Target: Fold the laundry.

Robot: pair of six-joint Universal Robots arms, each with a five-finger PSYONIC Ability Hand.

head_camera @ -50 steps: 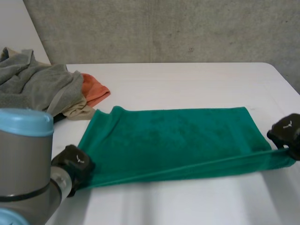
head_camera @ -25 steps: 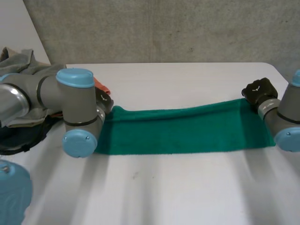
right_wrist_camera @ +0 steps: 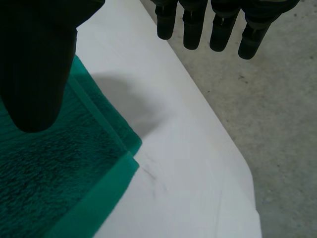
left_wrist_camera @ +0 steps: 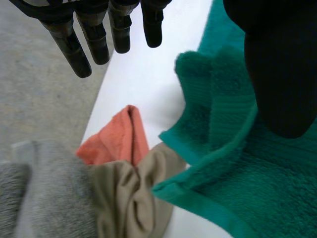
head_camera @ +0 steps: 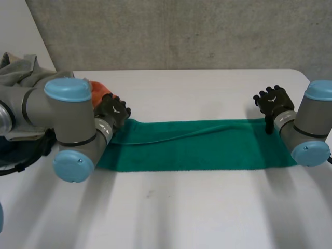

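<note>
Open table (head_camera: 197,212) before green towel (head_camera: 197,150) — laundry pile (head_camera: 18,67) just beside left hand (head_camera: 113,110)

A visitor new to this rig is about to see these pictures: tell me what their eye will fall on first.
The green towel, a long strip doubled over, lies across the white table. The left hand and the right hand hang open over its two far corners. Beside the left hand a grey cloth, a beige cloth and an orange cloth lie heaped together.
</note>
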